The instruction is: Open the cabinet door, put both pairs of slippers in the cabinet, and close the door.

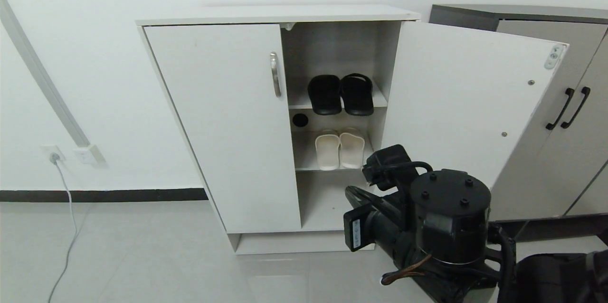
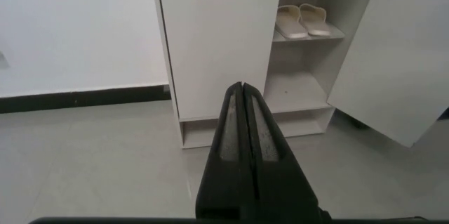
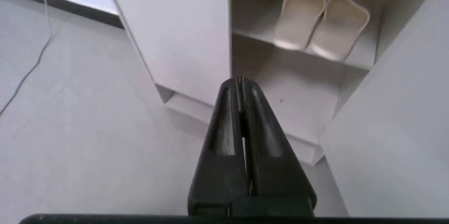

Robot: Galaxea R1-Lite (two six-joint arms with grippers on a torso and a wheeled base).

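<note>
The white cabinet (image 1: 275, 13) stands against the wall, its right door (image 1: 456, 103) swung wide open and its left door (image 1: 223, 122) shut. Inside, the black slippers (image 1: 340, 94) sit side by side on the upper shelf, and the white slippers (image 1: 339, 149) sit paired on the shelf below. The right gripper (image 3: 243, 90) hangs before the open side, jaws pressed together on nothing. The left gripper (image 2: 241, 94) hangs above the floor before the cabinet, likewise closed and empty.

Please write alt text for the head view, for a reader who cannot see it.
A white cabinet stands with its right door open: black slippers on the upper shelf, white slippers on the shelf below. The left door is shut; the robot's right arm is low in front.
</note>
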